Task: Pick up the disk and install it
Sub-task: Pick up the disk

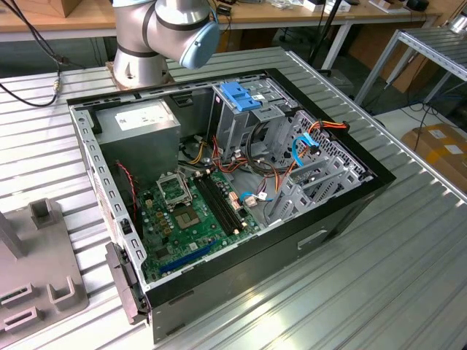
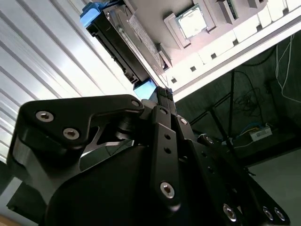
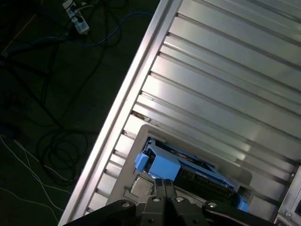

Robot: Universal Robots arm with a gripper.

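The disk [image 2: 123, 44] is a grey drive in a bright blue carrier [image 3: 161, 165]. It stands on edge in a grey slotted holder [image 3: 141, 136] near the rim of the ribbed metal table. In both wrist views my gripper [image 2: 163, 93] is right at the carrier's near blue end, its black fingers [image 3: 158, 189] pressed together and nothing visible between them. I cannot tell whether the tips touch the carrier. The open computer case [image 1: 343, 211] lies on its side in the exterior view, with a blue-capped drive cage [image 1: 241, 95] at its far side.
A large grey power-supply box [image 1: 139, 120] and a green motherboard [image 1: 190, 211] fill the case. A grey fixture block [image 1: 36, 270] sits at the exterior view's left. The arm's base [image 1: 139, 44] stands behind the case. Cables lie on the dark floor [image 3: 56, 94] past the table's edge.
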